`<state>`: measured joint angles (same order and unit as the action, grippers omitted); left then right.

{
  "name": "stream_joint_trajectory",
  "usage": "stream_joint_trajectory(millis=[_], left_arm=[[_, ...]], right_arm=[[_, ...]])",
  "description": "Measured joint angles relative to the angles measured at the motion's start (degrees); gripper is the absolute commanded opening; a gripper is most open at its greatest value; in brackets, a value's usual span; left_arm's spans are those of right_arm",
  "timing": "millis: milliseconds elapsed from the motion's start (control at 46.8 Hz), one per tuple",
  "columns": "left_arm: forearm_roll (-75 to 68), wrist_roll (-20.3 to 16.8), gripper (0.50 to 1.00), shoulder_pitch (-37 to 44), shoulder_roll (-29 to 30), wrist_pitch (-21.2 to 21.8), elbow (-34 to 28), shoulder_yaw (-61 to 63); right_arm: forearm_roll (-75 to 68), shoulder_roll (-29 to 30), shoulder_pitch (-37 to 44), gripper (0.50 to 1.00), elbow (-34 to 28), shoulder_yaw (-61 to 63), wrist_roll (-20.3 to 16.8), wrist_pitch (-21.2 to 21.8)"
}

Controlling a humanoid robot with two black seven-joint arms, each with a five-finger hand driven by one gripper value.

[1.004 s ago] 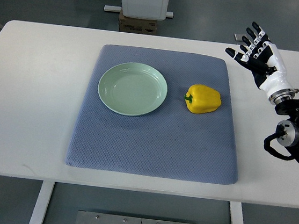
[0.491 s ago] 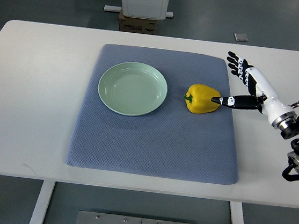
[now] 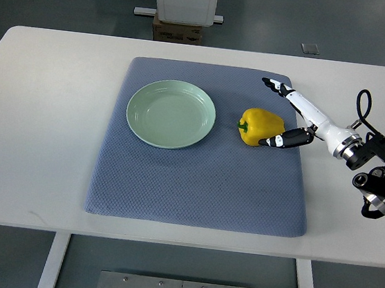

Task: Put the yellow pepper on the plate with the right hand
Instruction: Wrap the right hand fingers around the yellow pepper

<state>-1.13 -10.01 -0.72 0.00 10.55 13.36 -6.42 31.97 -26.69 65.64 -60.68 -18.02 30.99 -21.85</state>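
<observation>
Since a moment ago, the white-and-black right hand has slid further left, its spread fingers now bracketing the glossy yellow bell pepper without closing. That pepper lies on the blue-grey textured mat, just right of the empty pale green round plate, apart from it.

My right arm comes in from the right edge, its dark joints and a looped cable bunched low at that side, the white forearm slanting up and leftward. My right hand is spread wide: the fingers stretch up and left (held close together, nearly straight), while the thumb reaches lower left, well apart from them. It grasps nothing.
</observation>
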Motion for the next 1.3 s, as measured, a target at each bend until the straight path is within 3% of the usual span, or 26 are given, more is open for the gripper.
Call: stream_joint_trajectory(millis=[256,427,833,1303], left_arm=[[0.0,0.0,1.000,0.0,0.0,0.0,0.0,0.0],[0.0,0.0,1.000,0.0,0.0,0.0,0.0,0.0],[0.0,0.0,1.000,0.0,0.0,0.0,0.0,0.0],[0.0,0.0,1.000,0.0,0.0,0.0,0.0,0.0]], right_arm=[[-0.6,5.7,0.0,1.000,8.8,-4.6,1.6,0.8],[-0.8,5.9,-0.6,1.000,10.4,-4.7,2.9,3.6],[-0.8,8.5,-1.5,0.979,14.8,-4.6,3.7,4.2],[-0.7,12.2,-1.7,0.866,18.5,-6.1,3.8,4.3]])
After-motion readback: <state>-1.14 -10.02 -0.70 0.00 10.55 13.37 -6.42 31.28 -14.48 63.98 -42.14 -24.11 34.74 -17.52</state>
